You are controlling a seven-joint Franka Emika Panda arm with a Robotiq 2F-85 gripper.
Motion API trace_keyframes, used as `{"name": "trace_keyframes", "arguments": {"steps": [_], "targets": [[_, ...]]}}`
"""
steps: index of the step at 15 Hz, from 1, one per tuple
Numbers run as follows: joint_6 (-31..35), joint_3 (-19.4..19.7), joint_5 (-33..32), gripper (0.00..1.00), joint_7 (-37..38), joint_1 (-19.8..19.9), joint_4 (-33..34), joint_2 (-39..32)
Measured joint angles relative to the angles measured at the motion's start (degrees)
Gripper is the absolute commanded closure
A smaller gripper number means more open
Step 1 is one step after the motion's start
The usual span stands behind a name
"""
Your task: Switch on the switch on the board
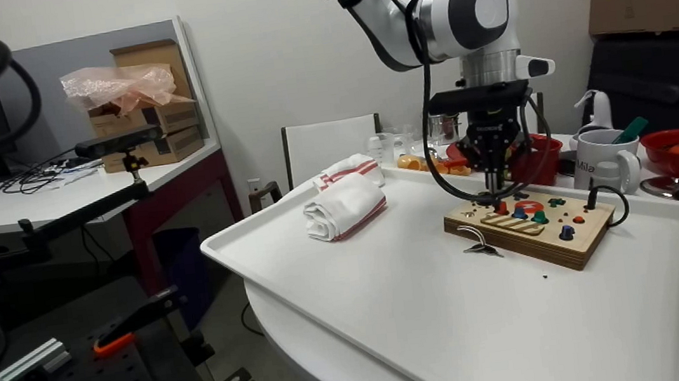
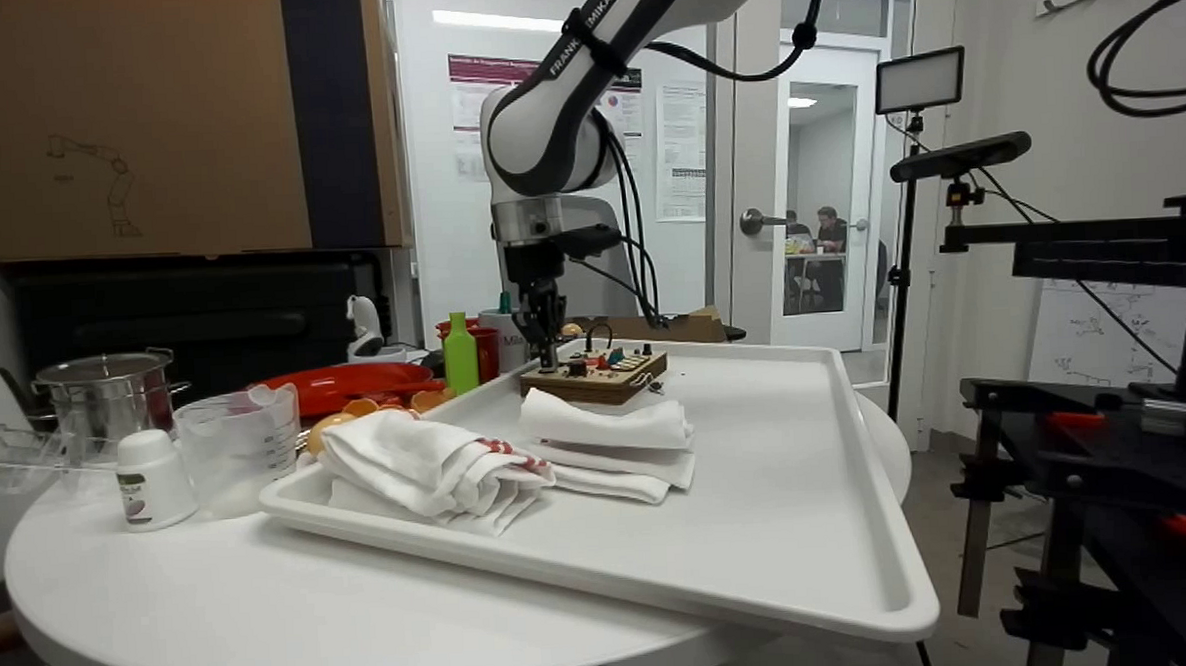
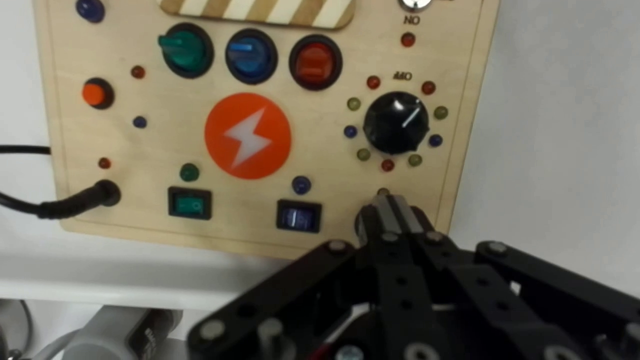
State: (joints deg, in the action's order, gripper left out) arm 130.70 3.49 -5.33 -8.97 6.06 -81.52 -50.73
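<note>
The light wooden board [image 1: 552, 231] lies on the white tray in both exterior views [image 2: 596, 390]. It fills much of the wrist view [image 3: 245, 210]. It carries a green rocker switch [image 3: 190, 203], a blue rocker switch [image 3: 299, 216], green, blue and red rotary switches, and a black knob [image 3: 396, 122]. My gripper [image 3: 395, 200] is shut and points down at the board's corner region, below the black knob in the wrist view. A dark round part [image 3: 360, 223] is mostly hidden under the fingertips. I cannot tell whether they touch it. The gripper also shows in both exterior views [image 1: 494, 189] [image 2: 548, 360].
Rolled white-and-red cloths [image 1: 344, 206] lie on the tray [image 1: 342, 327]. A black cable [image 3: 80, 200] plugs into the board. Keys [image 1: 482, 249] hang at its front edge. A white mug [image 1: 604, 160], red cup [image 1: 544, 161] and other kitchen items stand behind the tray's edge.
</note>
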Motion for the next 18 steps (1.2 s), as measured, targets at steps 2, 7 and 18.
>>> {"name": "trace_keyframes", "arguments": {"steps": [2,7,18], "targets": [[-0.4,0.0,0.0,1.0,0.0,0.0,0.5,-0.2],[-0.6,0.1,-0.1,1.0,0.0,0.0,1.4,-0.7],[-0.5,-1.4,1.1,1.0,-2.5,2.7,2.2,6.0]]}}
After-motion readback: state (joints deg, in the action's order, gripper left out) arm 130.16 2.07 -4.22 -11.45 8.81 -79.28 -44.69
